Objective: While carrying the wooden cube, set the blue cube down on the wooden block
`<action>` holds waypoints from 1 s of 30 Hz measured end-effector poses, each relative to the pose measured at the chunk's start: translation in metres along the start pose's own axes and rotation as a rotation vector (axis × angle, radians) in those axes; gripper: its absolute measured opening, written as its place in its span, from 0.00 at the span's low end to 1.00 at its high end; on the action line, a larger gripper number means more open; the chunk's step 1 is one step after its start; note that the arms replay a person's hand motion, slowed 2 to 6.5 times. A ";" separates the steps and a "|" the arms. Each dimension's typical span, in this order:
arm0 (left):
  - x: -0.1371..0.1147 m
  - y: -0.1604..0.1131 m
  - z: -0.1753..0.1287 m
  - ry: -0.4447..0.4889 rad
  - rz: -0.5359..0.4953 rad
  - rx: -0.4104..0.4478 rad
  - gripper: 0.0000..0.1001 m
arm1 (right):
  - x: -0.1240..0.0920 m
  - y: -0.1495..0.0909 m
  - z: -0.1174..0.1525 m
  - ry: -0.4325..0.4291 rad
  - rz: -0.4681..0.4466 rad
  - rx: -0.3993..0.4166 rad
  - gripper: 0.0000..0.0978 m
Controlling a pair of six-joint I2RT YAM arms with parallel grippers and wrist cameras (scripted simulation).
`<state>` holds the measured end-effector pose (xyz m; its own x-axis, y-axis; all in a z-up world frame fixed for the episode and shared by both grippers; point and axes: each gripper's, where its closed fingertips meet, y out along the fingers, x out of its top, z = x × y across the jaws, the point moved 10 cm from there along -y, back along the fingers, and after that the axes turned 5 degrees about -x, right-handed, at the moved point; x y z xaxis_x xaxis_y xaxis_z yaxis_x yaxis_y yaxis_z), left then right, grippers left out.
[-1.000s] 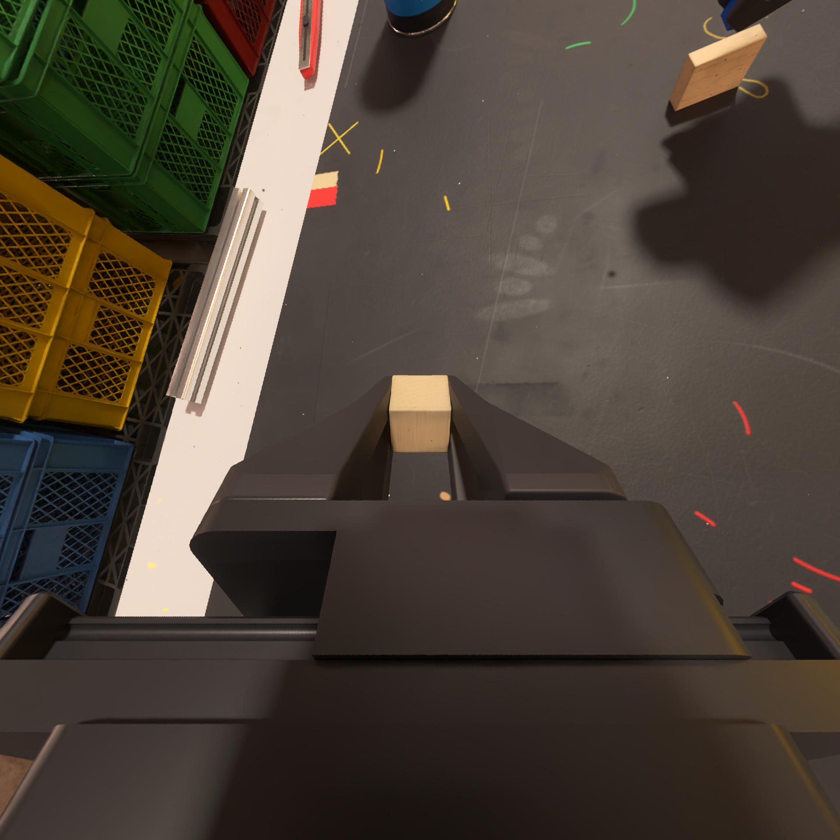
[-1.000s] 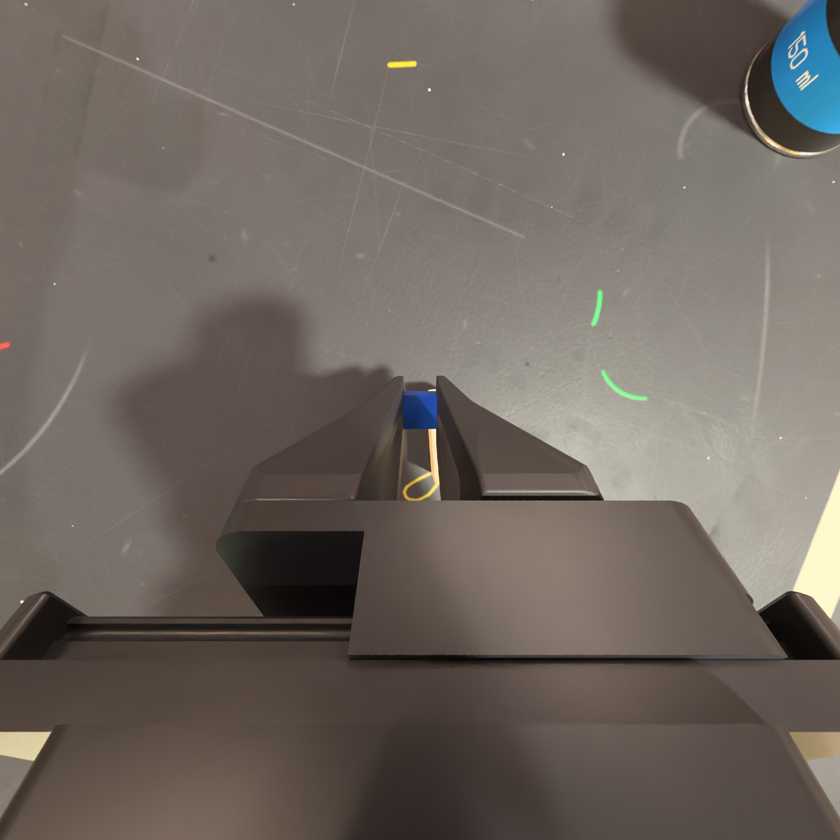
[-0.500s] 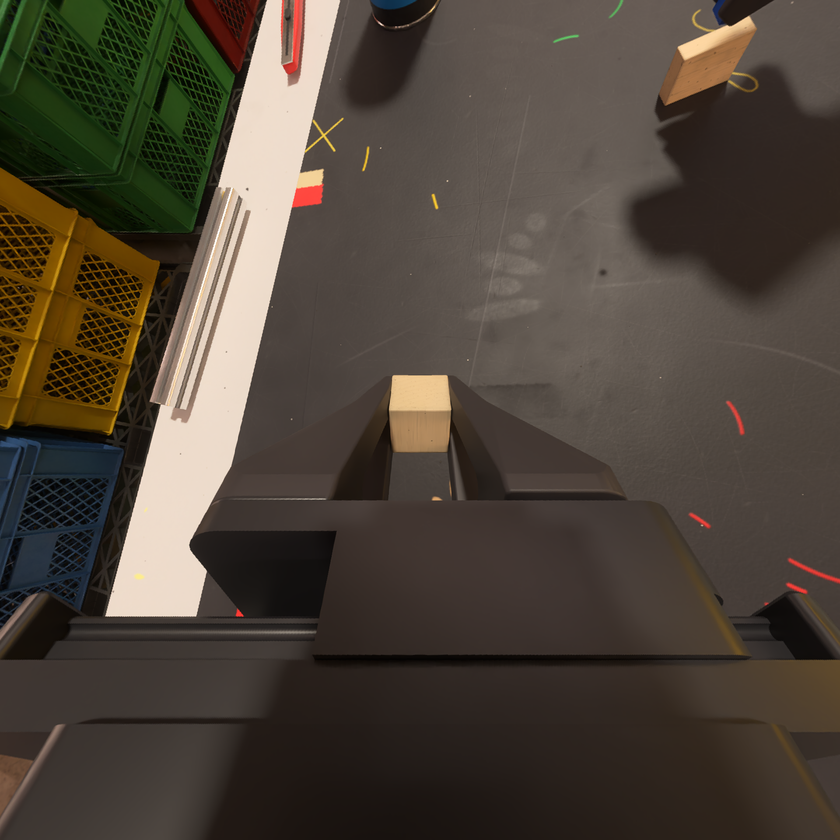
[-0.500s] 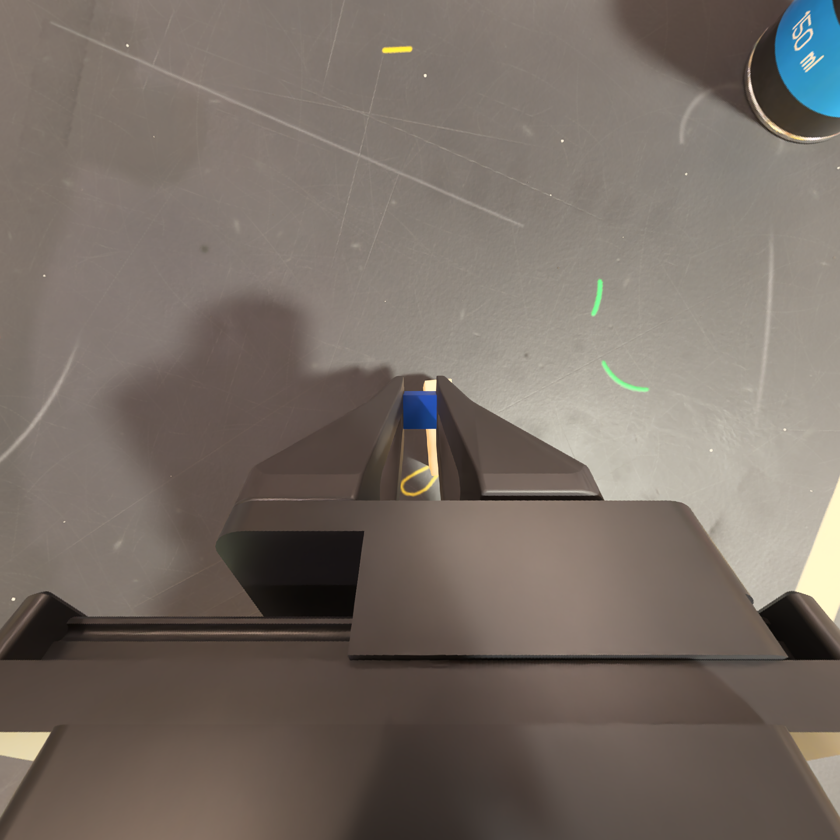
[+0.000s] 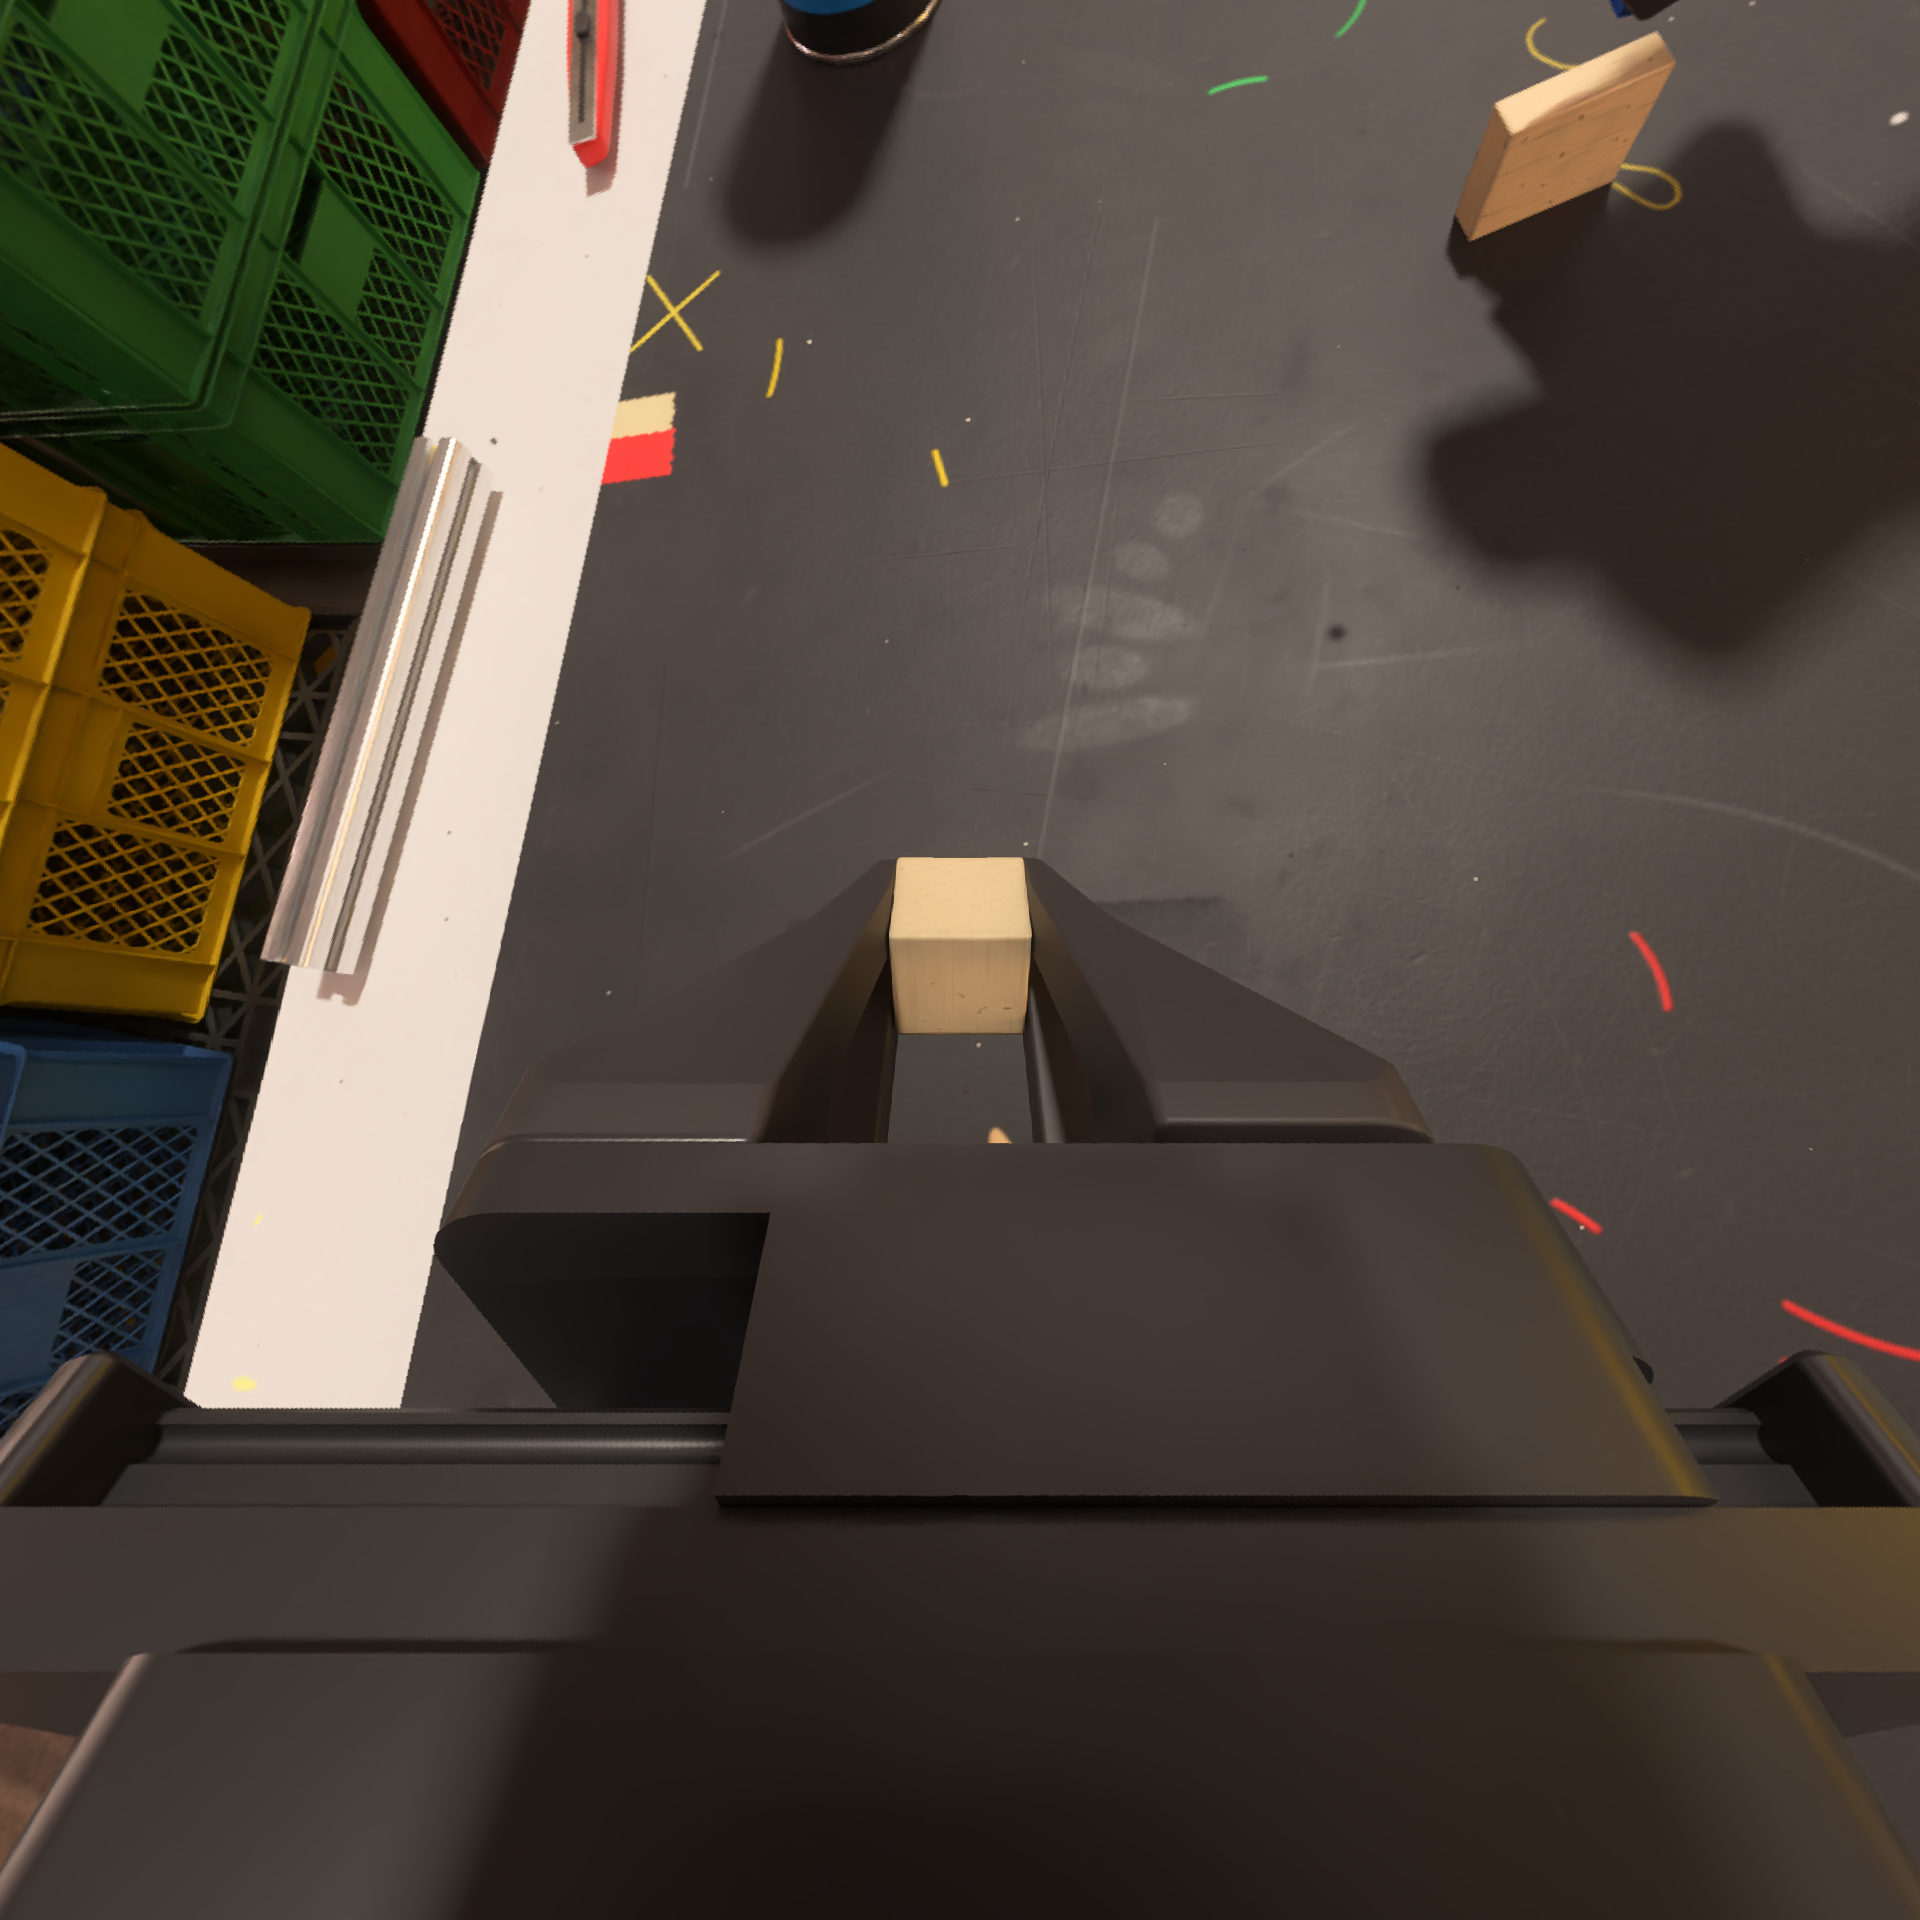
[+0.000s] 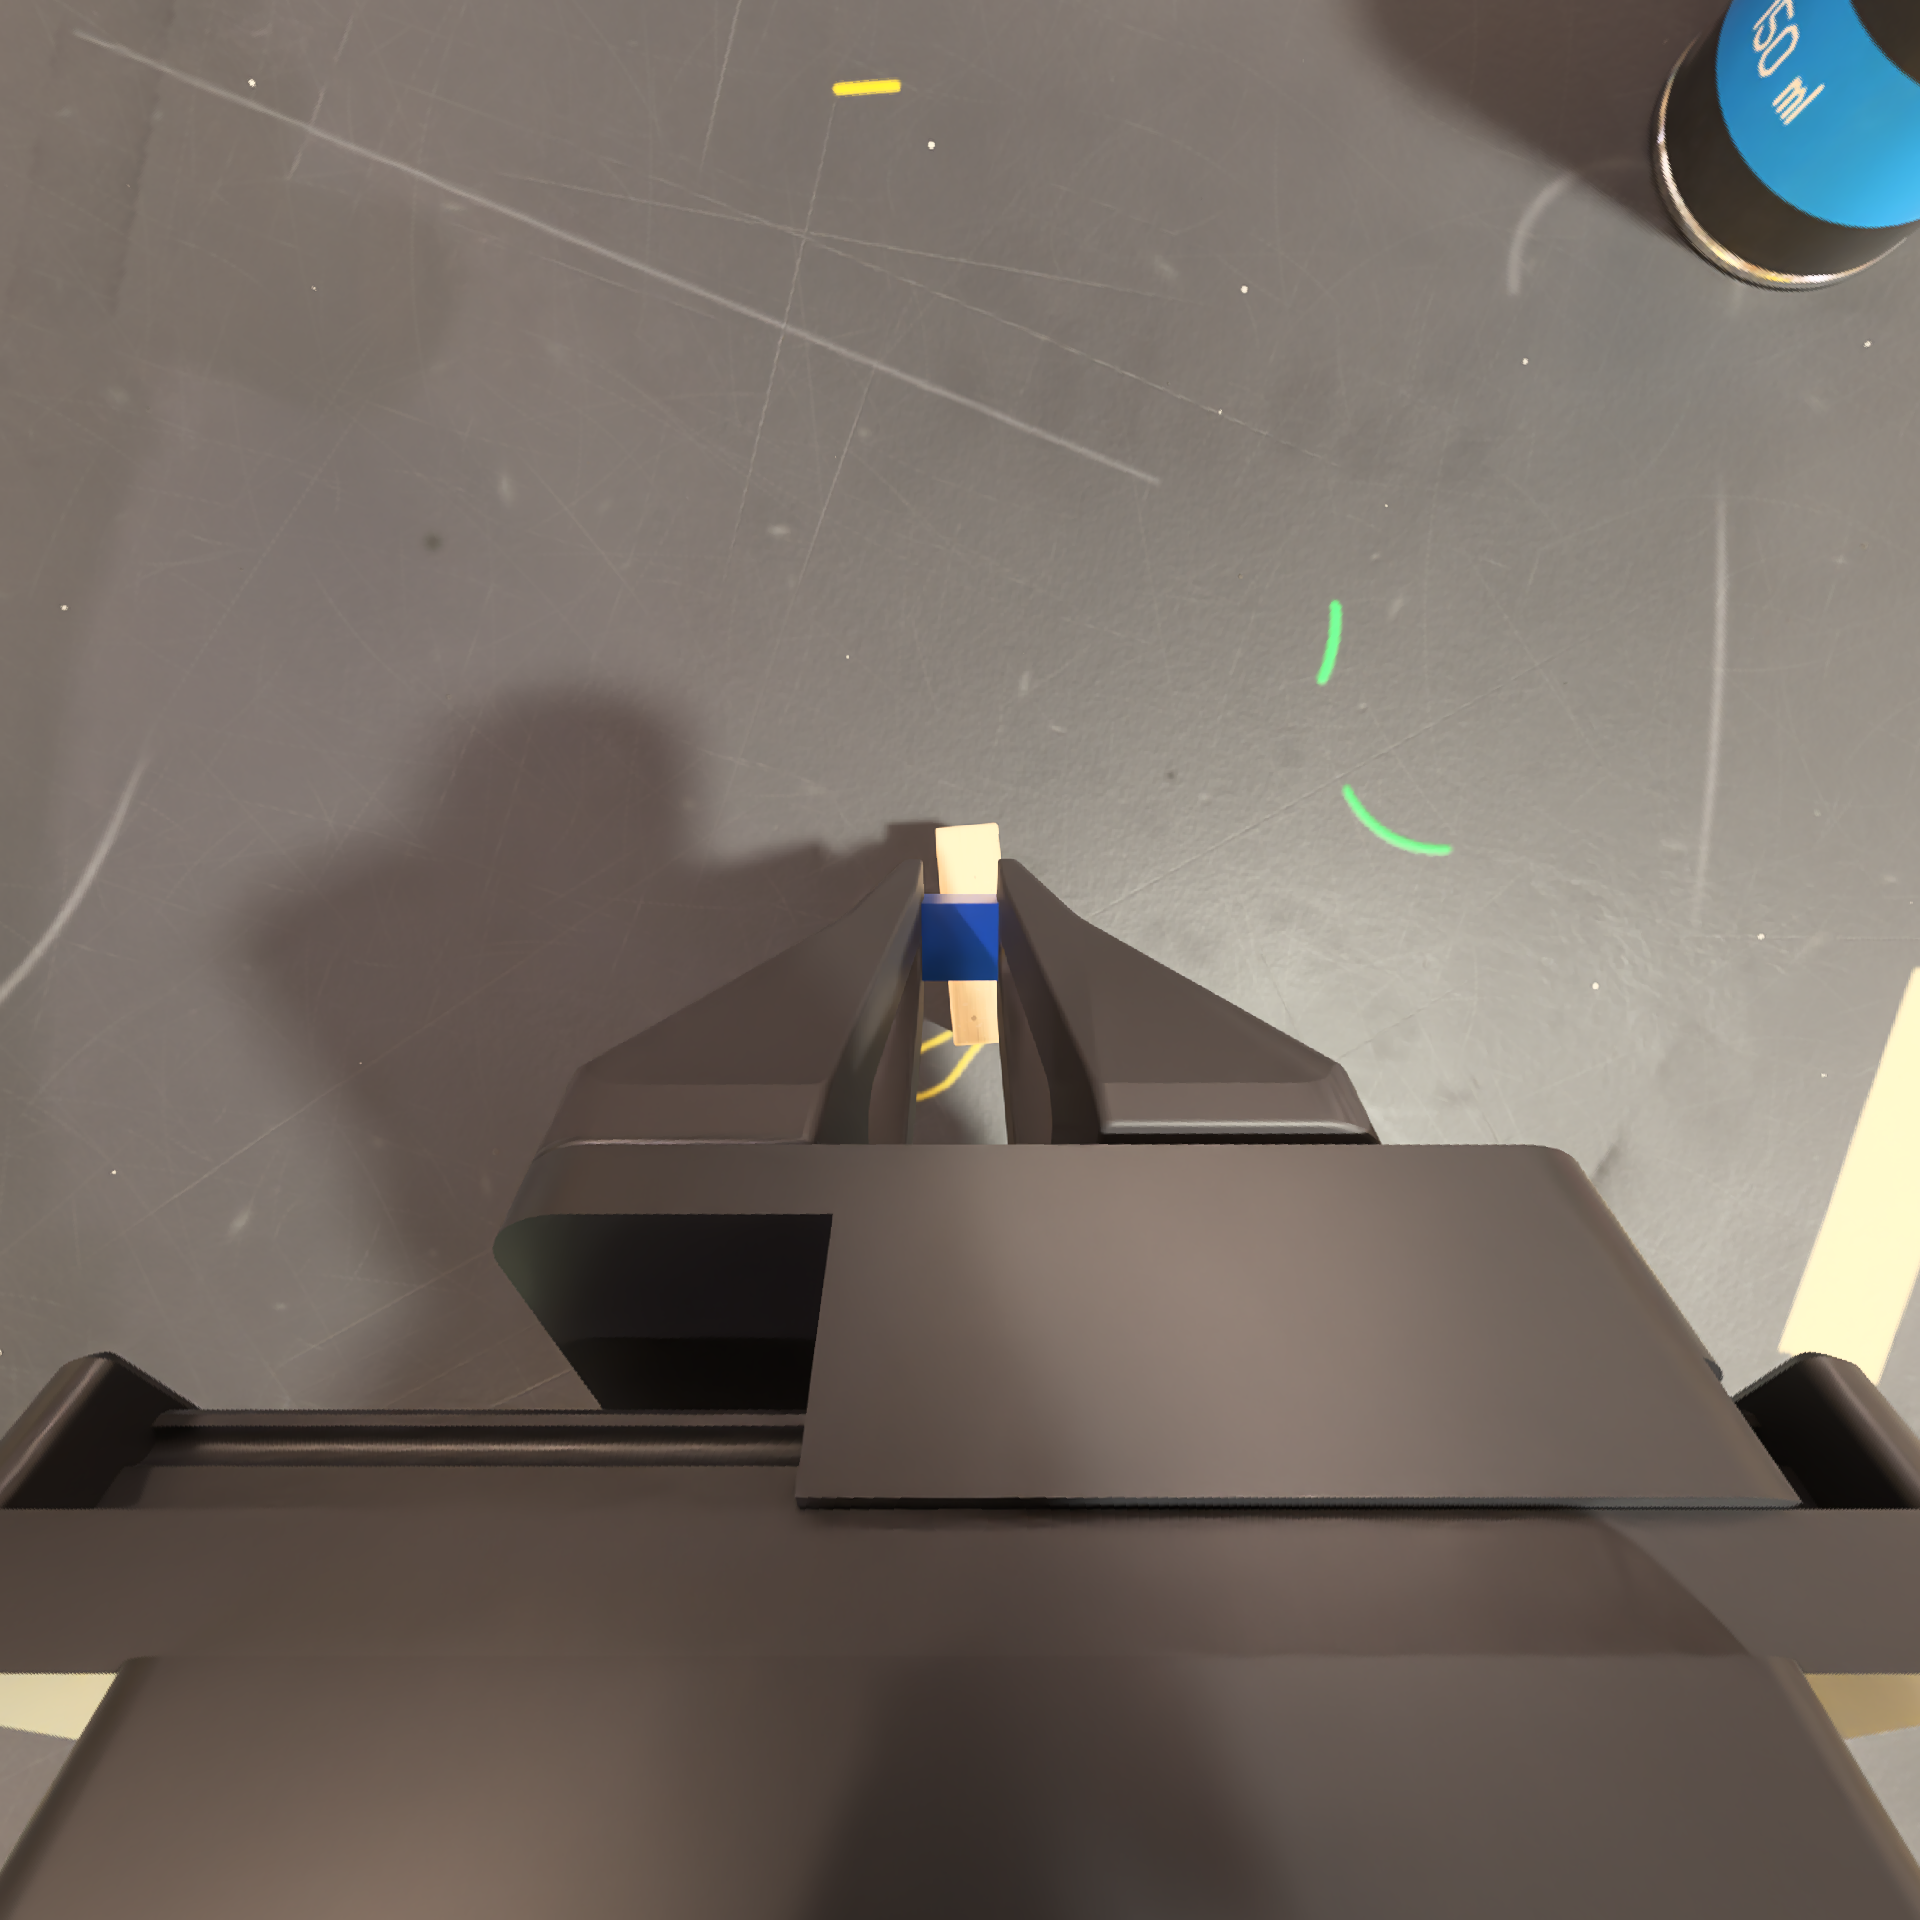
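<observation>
Left wrist view: left gripper clamped on wooden cube, held above the table; block far right. Right gripper clamped on blue cube, block directly behind it.

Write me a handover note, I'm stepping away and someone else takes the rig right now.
Left claw: shut on the wooden cube, held above the table.
Right claw: shut on the blue cube, above the wooden block, which shows past the fingertips.
In the left view the block sits far right on the table.
Done: both cubes gripped, blue cube brought over the block.
Still to do: lower it, release, keep holding the wooden cube. Contact with the block cannot be told.
</observation>
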<state>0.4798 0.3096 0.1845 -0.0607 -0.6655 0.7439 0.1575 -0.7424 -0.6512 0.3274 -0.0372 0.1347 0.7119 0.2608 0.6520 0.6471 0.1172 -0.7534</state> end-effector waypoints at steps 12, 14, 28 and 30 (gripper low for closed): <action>0.011 0.032 -0.018 0.031 -0.009 -0.114 0.19 | -0.007 -0.001 -0.006 0.010 -0.039 -0.011 0.12; 0.015 0.039 -0.022 0.036 -0.012 -0.136 0.19 | -0.008 0.000 -0.006 0.009 -0.043 -0.003 0.12; 0.048 0.080 -0.051 0.086 -0.055 -0.265 0.19 | -0.011 0.006 -0.009 -0.024 -0.040 0.013 0.12; 0.052 0.085 -0.053 0.091 -0.056 -0.272 0.19 | -0.012 0.007 -0.010 -0.021 -0.036 0.022 0.12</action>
<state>0.4375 0.2081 0.1599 -0.1522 -0.6182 0.7712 -0.1182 -0.7633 -0.6352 0.3257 -0.0492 0.1225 0.6820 0.2764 0.6771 0.6661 0.1476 -0.7311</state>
